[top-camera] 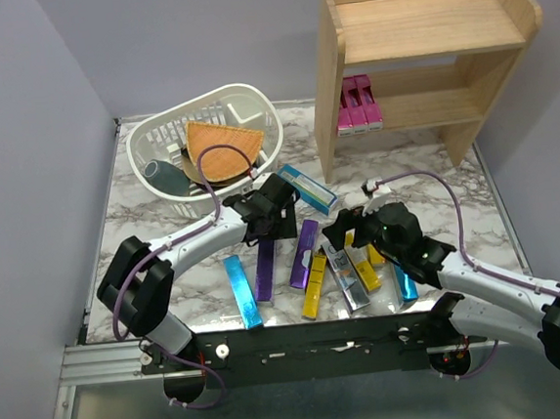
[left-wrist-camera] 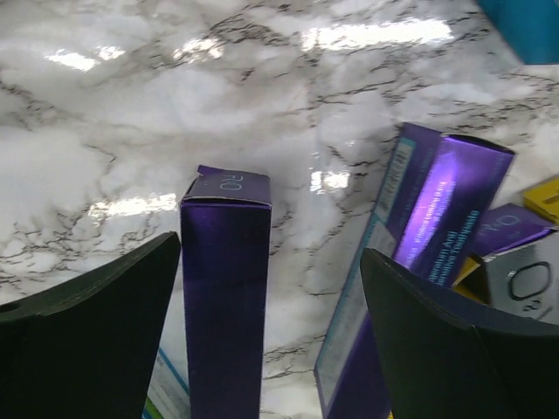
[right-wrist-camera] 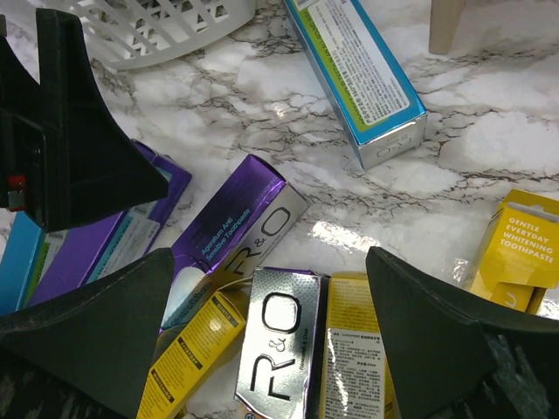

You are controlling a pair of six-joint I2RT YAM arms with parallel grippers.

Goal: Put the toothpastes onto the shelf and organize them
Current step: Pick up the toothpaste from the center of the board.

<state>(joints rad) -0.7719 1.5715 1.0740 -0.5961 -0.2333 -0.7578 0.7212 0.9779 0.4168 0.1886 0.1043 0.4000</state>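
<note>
Mid-bench (top-camera: 194, 291), the left tool (top-camera: 267, 214) hangs with jaws spread wide and nothing held, over the top end of a purple carton (top-camera: 265, 273). In the left wrist view that carton's end flap sits between the fingers (left-wrist-camera: 105, 323), just beside the one at 9 and well off the one at 3.

Its long axis runs 12-to-6 in the overhead view, with the body trailing toward 6 from the tool. The fingers stand across the narrow width, so the span is crosswise to the carton.

Just beside it at 3 lies a second purple carton (top-camera: 304, 251), tilted and near the other finger. It could get caught on a close.

The right tool (top-camera: 348, 229) is also wide open and empty, above a heap with a silver carton (right-wrist-camera: 278, 353) and a yellow carton (right-wrist-camera: 349, 349), at 3 o'clock from the left tool. The other toothpastes lie loose on the bench between the arms, including a blue carton (top-camera: 308, 188) at 1.

Far off at 1–2 stands the shelf (top-camera: 423, 55), with pink cartons (top-camera: 359, 104) on its lower tier. A white basket (top-camera: 205, 142) sits at 11 and is not task stuff.

Judgement: the left arm is nearer the purple carton. The next move is likely straight down, then a close.
</note>
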